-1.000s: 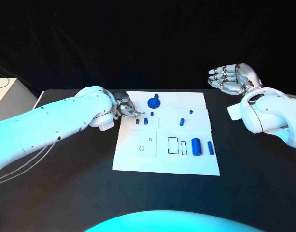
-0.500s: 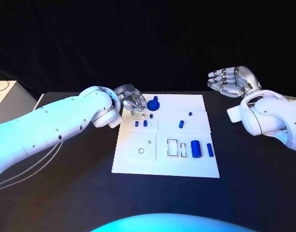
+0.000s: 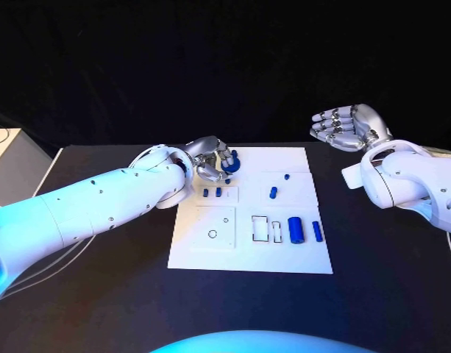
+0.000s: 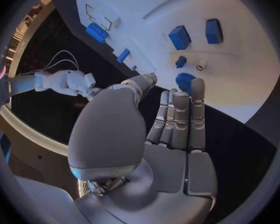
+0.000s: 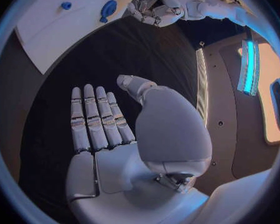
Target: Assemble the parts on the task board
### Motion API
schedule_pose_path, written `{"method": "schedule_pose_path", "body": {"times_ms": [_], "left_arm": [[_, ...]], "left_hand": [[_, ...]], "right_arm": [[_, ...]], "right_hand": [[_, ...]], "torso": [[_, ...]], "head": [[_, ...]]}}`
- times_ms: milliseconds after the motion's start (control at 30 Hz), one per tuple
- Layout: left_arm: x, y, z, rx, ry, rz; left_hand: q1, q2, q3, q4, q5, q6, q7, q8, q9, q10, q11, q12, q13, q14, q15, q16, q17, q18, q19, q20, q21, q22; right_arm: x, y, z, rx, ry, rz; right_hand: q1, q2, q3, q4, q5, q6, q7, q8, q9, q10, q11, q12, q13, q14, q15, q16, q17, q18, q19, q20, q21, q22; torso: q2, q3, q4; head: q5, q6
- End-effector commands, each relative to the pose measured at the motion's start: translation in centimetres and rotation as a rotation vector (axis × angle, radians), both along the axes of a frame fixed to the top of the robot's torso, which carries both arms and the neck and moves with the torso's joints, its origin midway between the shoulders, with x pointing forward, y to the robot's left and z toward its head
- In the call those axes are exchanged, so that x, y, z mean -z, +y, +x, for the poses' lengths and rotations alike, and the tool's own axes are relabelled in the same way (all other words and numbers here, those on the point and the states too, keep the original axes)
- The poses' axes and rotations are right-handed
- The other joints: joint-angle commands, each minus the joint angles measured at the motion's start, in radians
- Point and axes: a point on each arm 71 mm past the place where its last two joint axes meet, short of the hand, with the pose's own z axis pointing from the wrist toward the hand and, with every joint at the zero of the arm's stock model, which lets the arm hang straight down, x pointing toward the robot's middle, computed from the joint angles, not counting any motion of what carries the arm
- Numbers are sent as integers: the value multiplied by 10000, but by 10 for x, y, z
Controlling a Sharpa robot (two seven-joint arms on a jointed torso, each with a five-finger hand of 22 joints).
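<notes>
Black tabletop (image 3: 98,294) carrying the white task board (image 3: 249,254) at centre, long side running 12 to 6 o'clock. Left hand (image 3: 212,157) hovering over the board's 11 o'clock corner, fingers (image 4: 198,104) curled and part open, holding nothing, right over the round blue part (image 3: 232,163) lying there. Right hand (image 3: 345,126) raised well apart from the board at 2 o'clock, fingers (image 5: 90,119) extended and empty. Judged early in the assembly: most parts loose or merely parked. Large blue cylinder (image 3: 295,230) and slimmer blue bar (image 3: 316,230) lying at 4 o'clock, beside two empty rectangular slots (image 3: 260,227); round hole (image 3: 212,234) at 7 o'clock also empty. Two short blue pegs (image 3: 211,193) standing at 10 o'clock, possibly already seated, hard to tell. Small blue piece (image 3: 273,192) near centre and a tiny one (image 3: 287,176) toward 1 o'clock. Left to do, apparently: filling the slots and hole. Nothing blocking the board; the left forearm crossing the 9 o'clock edge the only likely hindrance to reaching that side.
</notes>
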Motion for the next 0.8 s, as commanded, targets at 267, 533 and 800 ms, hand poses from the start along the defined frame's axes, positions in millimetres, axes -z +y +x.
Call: {"method": "schedule_pose_path", "body": {"times_ms": [267, 533, 800], "left_arm": [[6, -13, 2, 453, -544, 1650], [14, -16, 4, 451, -30, 2226], [19, -17, 7, 326, 241, 2533]], "left_hand": [[245, 48, -378, 8, -44, 417, -164, -217, -530, 189, -81, -227, -432, 613, -62, 754, 325, -84, 995, -57, 952, 1131], [271, 79, -509, 120, -37, 693, -156, -356, -809, 548, -86, -345, -667, 871, -74, 1069, 352, -175, 1358, -68, 1350, 1609], [384, 141, -428, 154, -5, 928, -121, -430, -962, 817, -113, -482, -831, 869, -93, 1151, 203, -183, 1394, -80, 1439, 1710]], "right_arm": [[-1, 5, -1, -336, -178, -127], [-1, 6, -1, -351, -178, -123], [-1, 7, -1, -369, -175, -116]], "right_hand": [[68, -1, -39, -9, 152, 81, 207, 22, -2, 55, 6, -25, -7, 98, 0, -73, -26, 140, 91, -4, 31, -28], [43, 4, -60, 13, 242, 80, 226, 12, -9, 48, 17, -29, -7, 100, 5, -86, -42, 138, 96, -2, 24, -50], [23, 9, -79, 34, 344, 80, 236, 2, -16, 41, 23, -31, -8, 101, 12, -100, -59, 136, 98, 1, 16, -73]], "torso": [[-18, -11, 12], [-14, -14, 17], [-10, -12, 20]], "head": [[-29, -14], [-60, -31], [-62, -47]]}}
